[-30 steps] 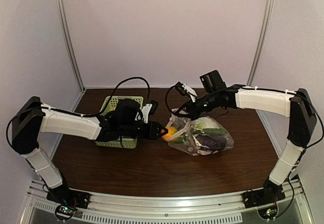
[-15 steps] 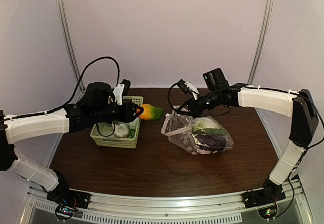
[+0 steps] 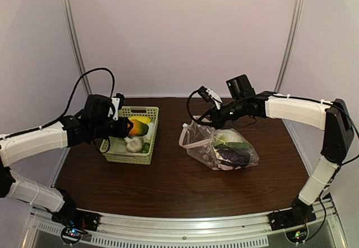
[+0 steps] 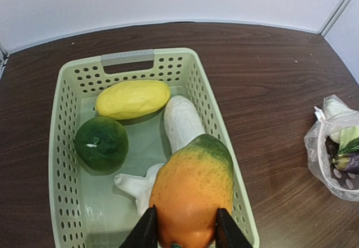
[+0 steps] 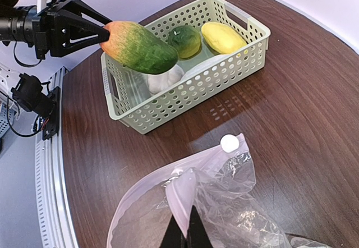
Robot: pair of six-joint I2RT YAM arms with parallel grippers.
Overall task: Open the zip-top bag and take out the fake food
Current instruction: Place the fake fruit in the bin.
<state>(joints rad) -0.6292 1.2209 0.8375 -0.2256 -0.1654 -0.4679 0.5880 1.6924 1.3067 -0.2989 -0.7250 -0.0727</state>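
Unloading: left gripper clamps a mango above the basket; next, release it inside. Meanwhile right gripper pinches the bag mouth.

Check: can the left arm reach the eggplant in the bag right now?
Probably not yet. The left gripper is full with the orange-green fruit over the basket. The right gripper holds the bag open toward it, so the eggplant looks reachable after a drop.
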